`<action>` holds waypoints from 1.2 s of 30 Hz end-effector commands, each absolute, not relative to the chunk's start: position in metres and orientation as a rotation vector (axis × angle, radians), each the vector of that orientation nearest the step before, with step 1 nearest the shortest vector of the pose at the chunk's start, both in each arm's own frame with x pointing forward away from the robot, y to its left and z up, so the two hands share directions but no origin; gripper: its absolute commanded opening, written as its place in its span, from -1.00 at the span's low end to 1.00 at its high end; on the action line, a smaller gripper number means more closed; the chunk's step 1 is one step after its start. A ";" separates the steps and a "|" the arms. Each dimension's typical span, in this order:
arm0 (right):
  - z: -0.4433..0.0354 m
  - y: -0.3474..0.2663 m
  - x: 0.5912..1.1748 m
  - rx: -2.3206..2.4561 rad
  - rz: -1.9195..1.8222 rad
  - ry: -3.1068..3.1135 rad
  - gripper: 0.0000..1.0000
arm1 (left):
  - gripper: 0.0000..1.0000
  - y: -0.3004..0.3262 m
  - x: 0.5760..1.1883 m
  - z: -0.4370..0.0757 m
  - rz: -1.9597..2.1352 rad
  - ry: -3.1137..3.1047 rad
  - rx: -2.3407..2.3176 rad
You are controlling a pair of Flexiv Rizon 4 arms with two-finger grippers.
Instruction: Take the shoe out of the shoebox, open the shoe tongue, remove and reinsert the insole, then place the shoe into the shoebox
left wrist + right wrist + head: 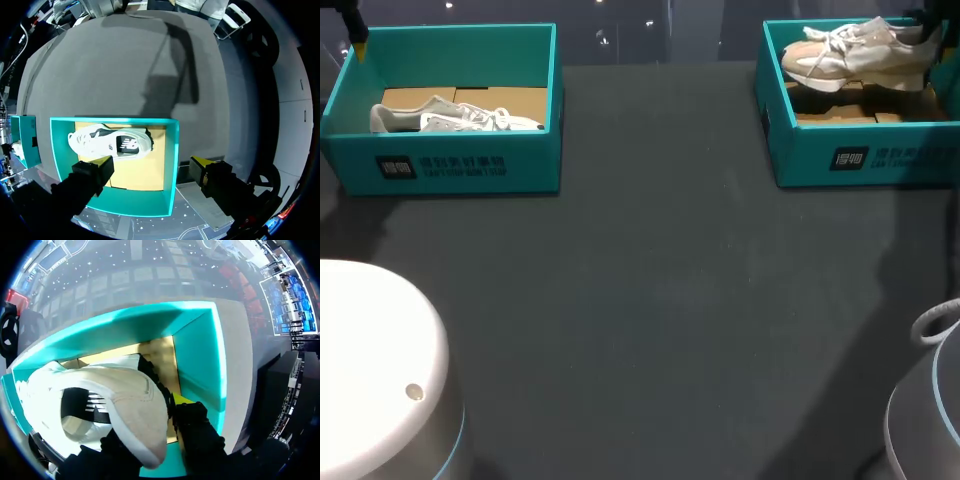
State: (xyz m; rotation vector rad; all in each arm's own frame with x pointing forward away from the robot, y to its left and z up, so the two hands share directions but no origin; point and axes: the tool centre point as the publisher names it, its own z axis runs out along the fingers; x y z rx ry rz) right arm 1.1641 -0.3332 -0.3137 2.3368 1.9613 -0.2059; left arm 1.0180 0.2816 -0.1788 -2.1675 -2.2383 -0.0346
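A beige shoe (pixel 855 55) hangs tilted over the right teal shoebox (pixel 860 160), its heel at the far right. My right gripper (pixel 932 30) is shut on that heel. In the right wrist view the beige shoe (pixel 100 405) fills the space by my right gripper (pixel 161 412); one yellow fingertip (pixel 179 400) shows and the other is hidden behind the heel. A white-grey shoe (pixel 455 118) lies on its side in the left teal shoebox (pixel 470 170). My left gripper (pixel 152 164) hangs open above that box's far wall, by its left corner.
Brown cardboard lines the floor of both boxes (pixel 510 100). The dark grey table (pixel 650 300) stretches between and in front of the boxes. My arms' white bases sit at the near left (pixel 370 370) and near right (pixel 930 400).
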 end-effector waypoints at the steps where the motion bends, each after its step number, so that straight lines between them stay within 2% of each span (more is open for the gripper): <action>1: -0.283 -0.331 1.163 2.340 -0.227 1.956 -1.00 | 1.00 0.282 1.018 -0.178 -0.036 -2.236 -2.168; 8: -0.252 -0.329 1.159 2.373 -0.260 1.893 -1.00 | 1.00 0.282 1.018 -0.178 -0.036 -2.236 -2.168; 22: -0.252 -0.329 1.159 2.373 -0.260 1.893 -1.00 | 1.00 0.282 1.018 -0.178 -0.036 -2.236 -2.168; 36: -0.174 -0.341 1.138 2.342 -0.201 1.727 -1.00 | 1.00 0.282 1.018 -0.178 -0.036 -2.236 -2.168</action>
